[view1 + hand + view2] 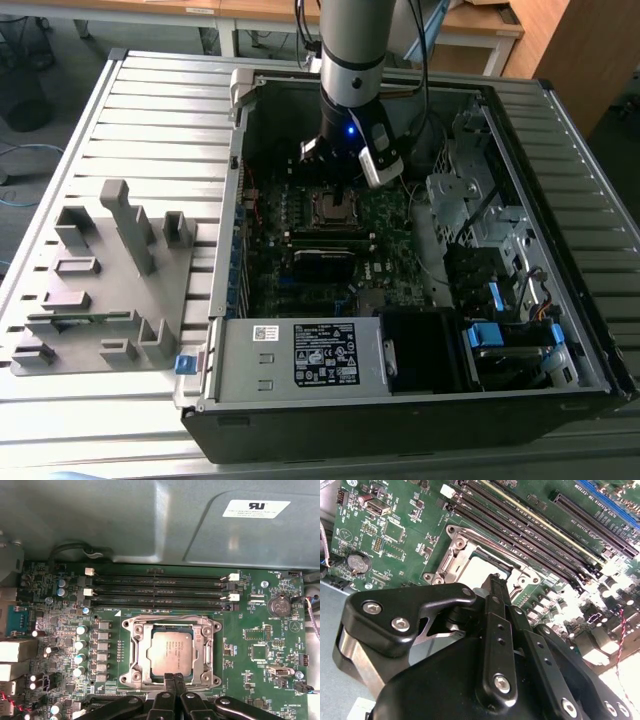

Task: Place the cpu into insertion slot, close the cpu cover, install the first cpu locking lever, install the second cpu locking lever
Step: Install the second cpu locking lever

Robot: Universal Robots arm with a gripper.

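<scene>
Green circuit board (260, 630), cpu (170, 652) seated in insertion slot (137, 652), fingers (173, 682) touching its edge

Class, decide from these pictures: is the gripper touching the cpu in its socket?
Cannot tell. In the first wrist view the gripper overlaps the near edge of the cpu, which lies in the insertion slot, but no view shows contact or a gap plainly.

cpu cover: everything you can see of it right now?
The cpu cover is a thin, silvery metal frame with an open square middle. In the first wrist view it lies flat over the insertion slot on the green board, framing the cpu, whose dull grey top shows through the opening. It looks closed rather than raised. The gripper sits at its near edge, fingertips together; whether they touch the frame I cannot tell.
</scene>
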